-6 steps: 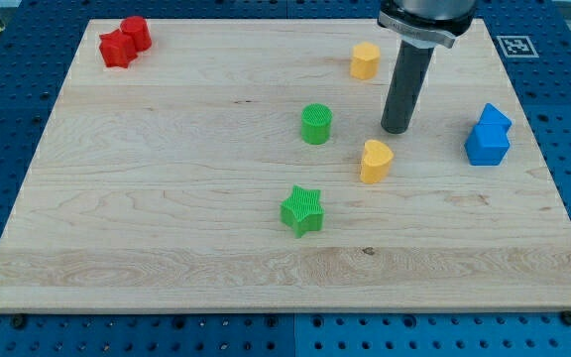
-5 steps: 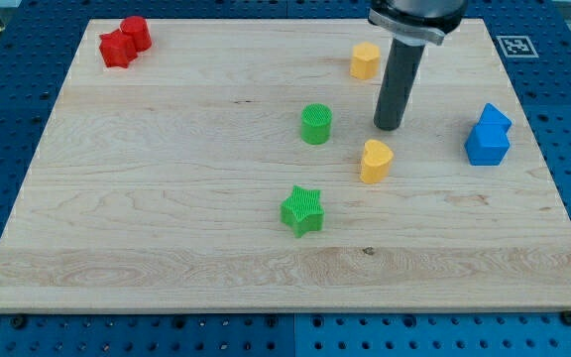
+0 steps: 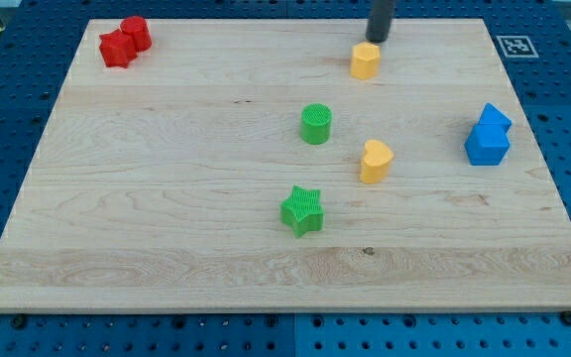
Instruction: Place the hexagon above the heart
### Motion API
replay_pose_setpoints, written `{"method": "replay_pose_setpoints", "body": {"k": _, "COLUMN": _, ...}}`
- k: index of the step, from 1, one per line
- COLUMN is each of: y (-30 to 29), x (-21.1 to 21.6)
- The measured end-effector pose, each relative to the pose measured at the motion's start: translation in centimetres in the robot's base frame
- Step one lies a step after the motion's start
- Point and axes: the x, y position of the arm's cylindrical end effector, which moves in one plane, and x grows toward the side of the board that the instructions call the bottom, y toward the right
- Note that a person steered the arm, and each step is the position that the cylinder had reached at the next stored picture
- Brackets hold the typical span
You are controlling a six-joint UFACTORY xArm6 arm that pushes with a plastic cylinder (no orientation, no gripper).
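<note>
A yellow hexagon block [image 3: 365,60] lies near the view's top, right of centre. A yellow heart block [image 3: 375,161] lies below it, toward the middle of the board. My tip [image 3: 378,39] stands just above the hexagon and slightly to its right, very close to it or touching it. The rod runs up out of the view's top edge.
A green cylinder [image 3: 316,124] lies left of the heart. A green star [image 3: 302,210] lies lower, at centre. Two red blocks [image 3: 125,42] sit at the top left corner. Two blue blocks [image 3: 489,136] sit near the right edge. The wooden board [image 3: 167,198] rests on a blue pegboard table.
My tip has moved from just above and right of the heart up to the top edge of the hexagon. No block has visibly moved.
</note>
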Motion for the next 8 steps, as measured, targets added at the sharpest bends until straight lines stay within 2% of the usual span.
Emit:
{"method": "replay_pose_setpoints", "body": {"k": 1, "y": -0.5, "x": 3.1}}
{"method": "replay_pose_setpoints", "body": {"k": 2, "y": -2.5, "x": 3.6}}
{"method": "replay_pose_setpoints", "body": {"k": 6, "y": -2.0, "x": 11.1}}
{"method": "replay_pose_setpoints", "body": {"k": 8, "y": -2.0, "x": 16.5}}
